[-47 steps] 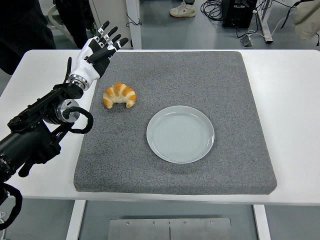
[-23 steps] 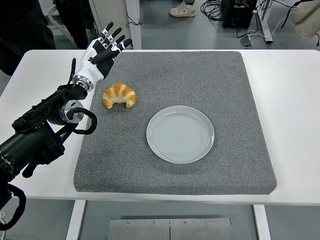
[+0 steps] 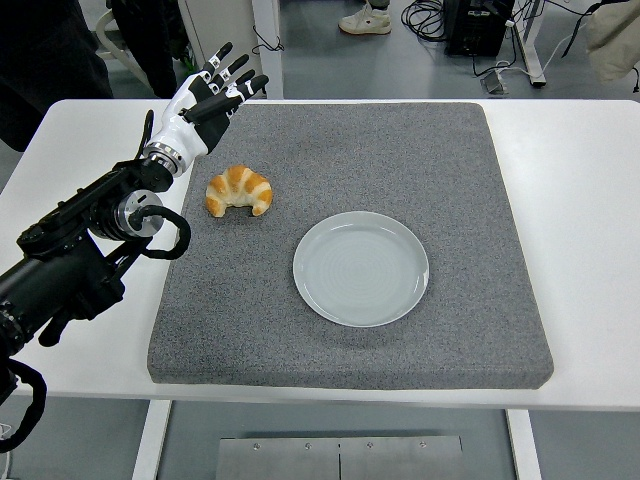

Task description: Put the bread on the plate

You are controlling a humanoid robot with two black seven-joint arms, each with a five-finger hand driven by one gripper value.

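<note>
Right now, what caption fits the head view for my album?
Left hand open above a croissant on a grey mat; empty plate nearby.

Grey mat (image 3: 420,160) on the white table (image 3: 580,200); beyond, a shoe (image 3: 365,18) and cables (image 3: 425,15) on the floor.

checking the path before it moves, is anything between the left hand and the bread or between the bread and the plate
Nothing visible. The left hand hovers open beyond the bread, with only bare grey mat between them. From the bread to the plate the mat is likewise bare, and the plate holds nothing.
</note>
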